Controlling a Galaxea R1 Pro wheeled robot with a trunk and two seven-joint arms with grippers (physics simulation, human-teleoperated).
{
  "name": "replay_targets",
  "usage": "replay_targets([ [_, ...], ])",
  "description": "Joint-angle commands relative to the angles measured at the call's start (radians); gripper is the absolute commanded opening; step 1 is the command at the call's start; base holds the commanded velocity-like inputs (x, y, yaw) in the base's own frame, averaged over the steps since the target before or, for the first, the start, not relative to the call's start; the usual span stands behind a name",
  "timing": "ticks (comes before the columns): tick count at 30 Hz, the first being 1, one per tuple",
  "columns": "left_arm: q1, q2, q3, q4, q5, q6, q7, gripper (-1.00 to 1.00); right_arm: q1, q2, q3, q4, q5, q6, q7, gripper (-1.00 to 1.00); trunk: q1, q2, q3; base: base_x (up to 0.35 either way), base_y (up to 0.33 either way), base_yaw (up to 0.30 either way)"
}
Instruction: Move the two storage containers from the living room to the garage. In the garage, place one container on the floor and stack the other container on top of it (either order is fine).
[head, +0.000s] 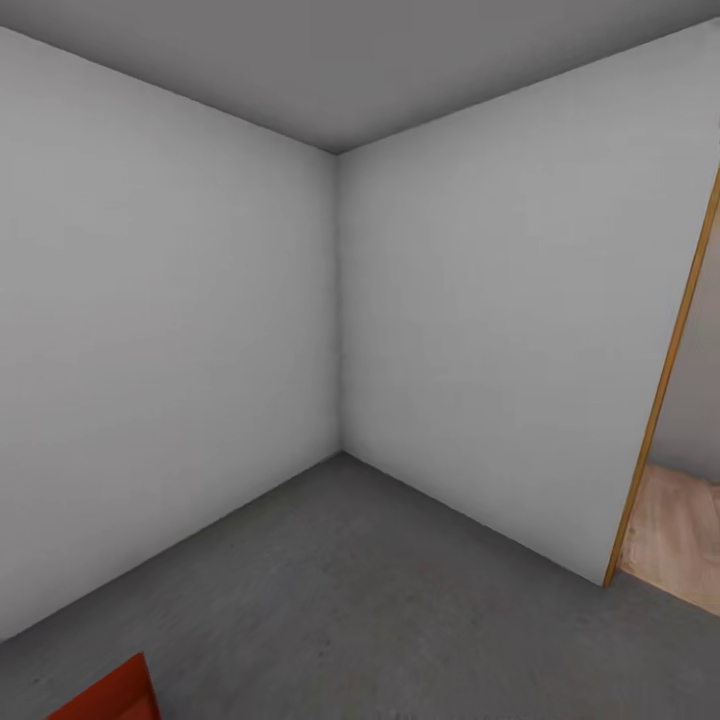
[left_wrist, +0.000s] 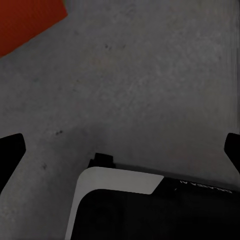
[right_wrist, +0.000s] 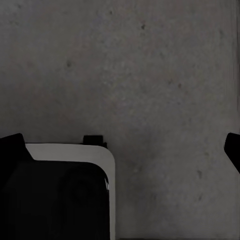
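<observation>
- Garage: white walls (head: 170, 330) meeting in a corner ahead of me; I judge I stand inside the drop-off room.
- Floor (head: 380, 590): rough dark grey concrete, directly beneath both my hands, which hang pointing down at it.
- Doorway (head: 680, 520): wood-framed, off beyond my right hand, light plank flooring past it, presumably my route for the next fetch.
- Storage container (head: 110, 695): one orange-red corner, resting low near my left hand, apparently on the concrete; probably the base for stacking. The other I cannot place.
- Left gripper (left_wrist: 120, 150): fingertips spread wide, holding nothing.
- Right gripper (right_wrist: 120, 147): likewise spread, idle.
</observation>
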Motion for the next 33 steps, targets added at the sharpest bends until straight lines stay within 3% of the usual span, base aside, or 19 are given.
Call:
replay_targets([
  [1, -0.001, 0.0, -0.004, 0.001, 0.007, -0.003, -0.001, 1.0, -0.002, 0.0, 0.009, 0.003, -0.009, -0.006, -0.001, 1.0, 0.0, -0.001, -0.002, 0.0, 0.0, -0.286],
  [33, 0.0, 0.0, -0.003, 0.001, 0.008, -0.003, -0.001, 1.0, -0.002, -0.002, 0.01, 0.003, -0.008, -0.002, -0.001, 1.0, 0.0, -0.001, -0.002, 0.0, 0.0, -0.286],
])
